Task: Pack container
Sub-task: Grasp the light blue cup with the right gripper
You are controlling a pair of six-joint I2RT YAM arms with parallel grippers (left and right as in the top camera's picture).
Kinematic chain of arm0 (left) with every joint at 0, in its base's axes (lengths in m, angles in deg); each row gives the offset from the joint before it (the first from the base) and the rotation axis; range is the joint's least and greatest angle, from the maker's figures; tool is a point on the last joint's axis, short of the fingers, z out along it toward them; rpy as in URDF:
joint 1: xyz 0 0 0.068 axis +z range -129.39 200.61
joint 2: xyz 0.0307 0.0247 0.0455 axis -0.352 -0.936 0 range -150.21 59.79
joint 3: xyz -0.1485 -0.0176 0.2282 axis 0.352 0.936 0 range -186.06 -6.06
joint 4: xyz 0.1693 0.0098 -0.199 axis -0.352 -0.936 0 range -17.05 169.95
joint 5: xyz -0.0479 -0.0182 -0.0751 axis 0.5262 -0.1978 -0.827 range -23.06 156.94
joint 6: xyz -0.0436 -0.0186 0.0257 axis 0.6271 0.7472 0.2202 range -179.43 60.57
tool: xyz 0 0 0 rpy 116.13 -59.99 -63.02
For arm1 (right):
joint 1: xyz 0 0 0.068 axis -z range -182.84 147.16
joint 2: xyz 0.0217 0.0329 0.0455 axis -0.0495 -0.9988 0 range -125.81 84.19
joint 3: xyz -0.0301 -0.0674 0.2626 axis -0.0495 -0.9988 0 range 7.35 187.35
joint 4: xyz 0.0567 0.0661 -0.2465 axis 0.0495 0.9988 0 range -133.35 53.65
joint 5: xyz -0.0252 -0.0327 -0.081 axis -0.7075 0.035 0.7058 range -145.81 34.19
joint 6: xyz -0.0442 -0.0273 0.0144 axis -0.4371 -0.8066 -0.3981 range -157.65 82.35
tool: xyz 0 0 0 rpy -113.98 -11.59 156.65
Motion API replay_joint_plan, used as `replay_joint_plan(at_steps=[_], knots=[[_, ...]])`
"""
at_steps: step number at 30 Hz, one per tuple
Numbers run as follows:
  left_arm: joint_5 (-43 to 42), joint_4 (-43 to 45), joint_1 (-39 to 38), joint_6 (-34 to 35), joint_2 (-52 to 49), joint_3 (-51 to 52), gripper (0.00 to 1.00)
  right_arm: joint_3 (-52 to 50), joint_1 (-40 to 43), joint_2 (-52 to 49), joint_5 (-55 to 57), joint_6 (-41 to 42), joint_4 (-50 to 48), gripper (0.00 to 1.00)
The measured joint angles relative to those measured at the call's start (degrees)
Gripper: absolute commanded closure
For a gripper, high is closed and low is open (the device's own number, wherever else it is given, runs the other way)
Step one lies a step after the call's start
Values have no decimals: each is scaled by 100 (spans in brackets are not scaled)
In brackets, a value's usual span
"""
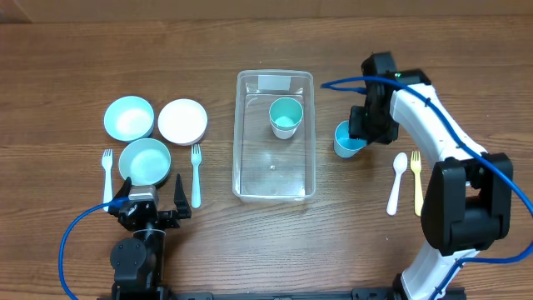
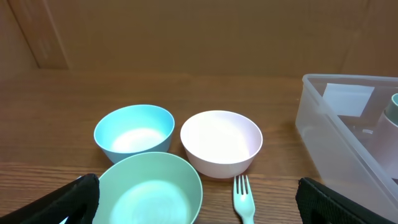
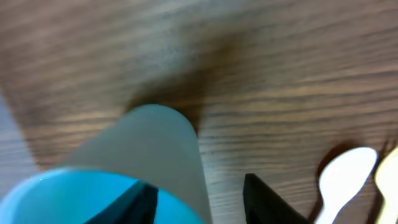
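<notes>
The clear rectangular container (image 1: 240,142) stands in the middle of the table with a teal cup (image 1: 286,117) upright inside it. It also shows at the right of the left wrist view (image 2: 336,124). A blue cup (image 1: 346,142) stands just right of the container. My right gripper (image 1: 360,138) is at this cup. In the right wrist view the gripper (image 3: 199,193) has one finger inside the cup (image 3: 149,143) and one outside, with a gap to the wall. My left gripper (image 1: 152,197) is open and empty at the front left (image 2: 199,199).
A light blue bowl (image 1: 128,117), a white bowl (image 1: 182,122) and a green bowl (image 1: 145,161) sit at the left, with a white fork (image 1: 107,171) and a teal fork (image 1: 196,175) beside them. A white spoon (image 1: 397,179) and a yellow fork (image 1: 417,179) lie at the right.
</notes>
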State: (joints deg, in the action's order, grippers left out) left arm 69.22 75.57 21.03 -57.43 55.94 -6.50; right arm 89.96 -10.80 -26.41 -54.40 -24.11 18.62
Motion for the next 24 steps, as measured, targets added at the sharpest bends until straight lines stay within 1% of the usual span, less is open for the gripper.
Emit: replay_joint_plan(at_steps=[2, 3, 4, 7, 12, 24], knots=[[0, -2, 0, 0, 0, 0, 0, -83, 2, 0, -2, 11, -15, 82], [0, -2, 0, 0, 0, 0, 0, -90, 2, 0, -7, 17, -39, 87], [0, -2, 0, 0, 0, 0, 0, -87, 2, 0, -9, 26, -52, 89], [0, -2, 0, 0, 0, 0, 0, -79, 0, 0, -13, -7, 22, 89], [0, -2, 0, 0, 0, 0, 0, 254, 2, 0, -11, 0, 315, 95], [0, -2, 0, 0, 0, 0, 0, 2205, -17, 330, -70, -7, 1558, 96]])
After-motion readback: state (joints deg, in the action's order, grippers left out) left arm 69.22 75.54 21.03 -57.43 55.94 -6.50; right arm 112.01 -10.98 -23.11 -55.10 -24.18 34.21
